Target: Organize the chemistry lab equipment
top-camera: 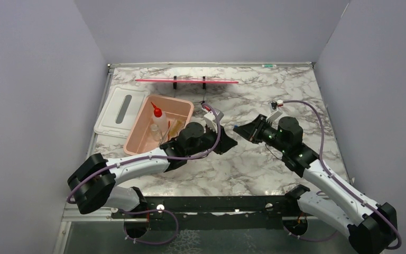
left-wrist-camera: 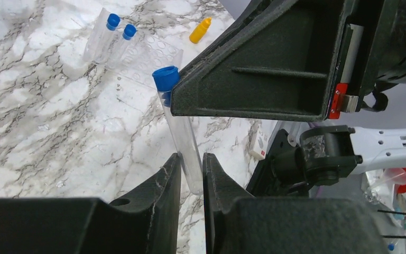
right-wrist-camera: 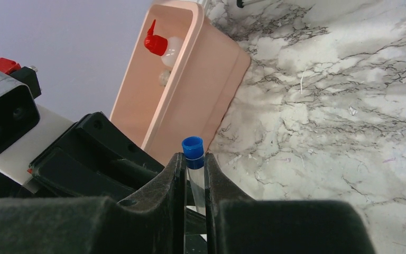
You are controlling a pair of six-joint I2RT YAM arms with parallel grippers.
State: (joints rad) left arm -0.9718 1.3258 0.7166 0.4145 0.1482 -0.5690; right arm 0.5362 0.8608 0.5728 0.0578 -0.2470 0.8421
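A clear blue-capped tube (left-wrist-camera: 182, 135) is held in the air between both grippers, right of the pink tub (top-camera: 137, 138). My left gripper (left-wrist-camera: 192, 159) is shut on the tube's round bottom end. My right gripper (right-wrist-camera: 194, 159) is shut on the same tube (right-wrist-camera: 194, 159) just below its blue cap (top-camera: 236, 127). The clear squeeze bottle with red nozzle (top-camera: 157, 119) stands in the tub and also shows in the right wrist view (right-wrist-camera: 164, 46). Two more blue-capped tubes (left-wrist-camera: 117, 30) lie on the marble table beyond.
A white lid (top-camera: 117, 110) lies left of the tub. A long red bar on black stands (top-camera: 187, 81) crosses the back of the table. A small yellow dropper (left-wrist-camera: 200, 30) and a clear holed sheet (left-wrist-camera: 147, 59) lie by the spare tubes.
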